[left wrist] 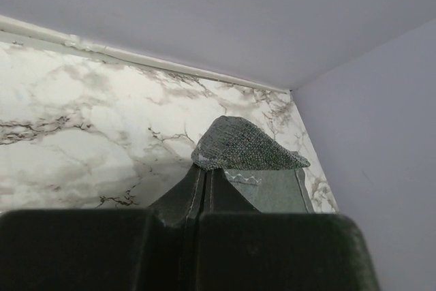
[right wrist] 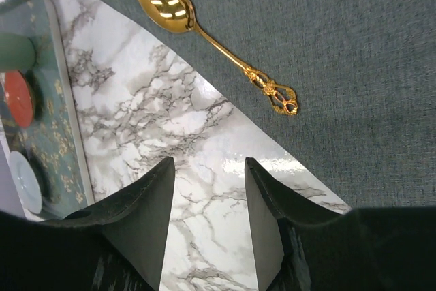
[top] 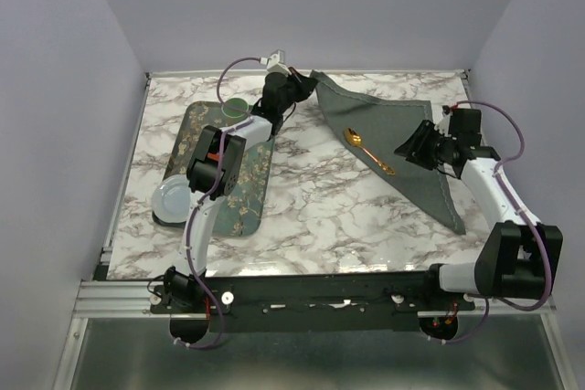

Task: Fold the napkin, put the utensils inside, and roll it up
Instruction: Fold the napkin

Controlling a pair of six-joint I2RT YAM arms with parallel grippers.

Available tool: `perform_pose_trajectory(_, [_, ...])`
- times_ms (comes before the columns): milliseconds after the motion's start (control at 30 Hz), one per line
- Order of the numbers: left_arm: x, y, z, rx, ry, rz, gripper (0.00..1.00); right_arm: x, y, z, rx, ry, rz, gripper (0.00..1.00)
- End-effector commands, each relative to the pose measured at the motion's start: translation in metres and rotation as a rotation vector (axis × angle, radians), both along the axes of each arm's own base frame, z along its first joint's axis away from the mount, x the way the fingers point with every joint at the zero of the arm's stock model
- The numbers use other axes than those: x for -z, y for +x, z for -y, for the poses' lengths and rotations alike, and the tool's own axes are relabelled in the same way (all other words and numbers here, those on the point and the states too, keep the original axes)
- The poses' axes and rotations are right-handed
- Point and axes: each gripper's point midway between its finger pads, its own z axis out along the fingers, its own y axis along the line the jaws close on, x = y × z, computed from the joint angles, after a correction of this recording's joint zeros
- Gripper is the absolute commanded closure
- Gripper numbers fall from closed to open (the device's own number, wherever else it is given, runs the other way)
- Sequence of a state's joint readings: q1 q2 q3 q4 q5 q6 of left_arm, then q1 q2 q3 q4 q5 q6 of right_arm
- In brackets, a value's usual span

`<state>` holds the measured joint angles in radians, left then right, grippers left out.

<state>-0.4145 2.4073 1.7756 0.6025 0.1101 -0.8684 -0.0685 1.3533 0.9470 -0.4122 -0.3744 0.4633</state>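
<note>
The napkin [top: 402, 125] lies folded in a triangle over the far right of the worktop; the spoon [top: 367, 150] rests on it near the fold; the left gripper [left wrist: 204, 175] is clamped on its corner by the far edge; the right gripper [right wrist: 208, 168] hovers with jaws apart over marble beside the fold.

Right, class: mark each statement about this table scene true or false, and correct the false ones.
1. The spoon lies on the napkin. True.
2. The left gripper is open and clear of the cloth. False: it is shut on a corner of the napkin.
3. The right gripper holds the spoon. False: it is open and holds nothing; the spoon lies apart from it.
4. The tray sits on the left arm's side of the napkin. True.
</note>
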Motion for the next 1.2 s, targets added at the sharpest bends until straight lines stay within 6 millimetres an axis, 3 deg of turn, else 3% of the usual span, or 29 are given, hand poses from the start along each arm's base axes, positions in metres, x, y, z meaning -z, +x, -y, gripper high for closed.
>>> perform_pose_trajectory(0, [-0.020,-0.020,0.019,0.060,0.043,0.093,1.00,-0.010,-0.007,0.010,0.037,0.008,0.033,0.46])
perform_pose_trajectory(67, [-0.020,-0.033,0.029,0.089,0.085,0.111,1.00,-0.007,-0.009,0.016,0.060,0.012,0.026,0.46])
perform_pose_trajectory(100, [-0.034,-0.044,0.040,0.111,0.116,0.154,1.00,-0.006,-0.012,0.016,0.053,0.027,0.022,0.46])
perform_pose_trajectory(167, [-0.030,-0.059,0.051,0.131,0.168,0.156,1.00,-0.001,-0.018,0.021,0.070,0.041,0.012,0.46])
perform_pose_trajectory(200, [-0.043,-0.074,0.065,0.155,0.196,0.197,1.00,-0.001,-0.020,0.023,0.072,0.045,0.012,0.46])
perform_pose_trajectory(267, [-0.038,-0.088,0.073,0.160,0.242,0.198,1.00,-0.003,-0.024,0.029,0.087,0.039,0.026,0.46])
perform_pose_trajectory(333, [-0.048,-0.105,0.087,0.179,0.247,0.220,1.00,-0.005,-0.026,0.032,0.093,0.034,0.035,0.46])
perform_pose_trajectory(567, [-0.035,-0.157,0.134,0.262,0.303,0.223,1.00,-0.012,-0.033,0.036,0.099,0.034,0.058,0.46])
perform_pose_trajectory(800, [-0.021,-0.183,0.164,0.329,0.322,0.214,1.00,-0.012,-0.038,0.035,0.094,0.040,0.063,0.46])
perform_pose_trajectory(1033, [-0.014,-0.196,0.175,0.347,0.317,0.192,1.00,0.008,-0.042,0.038,0.128,0.058,0.007,0.46])
perform_pose_trajectory(1167, [0.000,-0.203,0.178,0.362,0.320,0.155,1.00,0.014,-0.041,0.036,0.129,0.084,-0.010,0.46])
